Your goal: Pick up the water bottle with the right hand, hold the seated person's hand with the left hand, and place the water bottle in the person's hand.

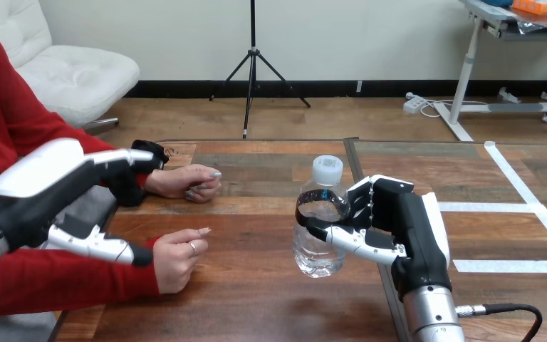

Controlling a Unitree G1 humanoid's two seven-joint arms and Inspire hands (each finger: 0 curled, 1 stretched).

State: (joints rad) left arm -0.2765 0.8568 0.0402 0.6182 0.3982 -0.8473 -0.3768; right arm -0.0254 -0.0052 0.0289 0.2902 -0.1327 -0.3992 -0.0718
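We lose a band of the water bottle's (319, 253) middle behind the curled fingers of the right hand (406, 221), and we cannot tell whether its base touches the table (256, 306). The right forearm runs off the bottom edge. Near the table's left edge, the left hand (35, 192) covers the wrist of the person's farther hand (189, 182). Its thumb crosses the sleeve behind the person's nearer hand (178, 256), and we cannot tell whether it touches.

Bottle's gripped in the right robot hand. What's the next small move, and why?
Probably move the left robot hand, still open, down toward the near side of the picture: its fingers look straight beside the person's nearer hand, gripping nothing, while the right robot hand holds the water bottle ready.
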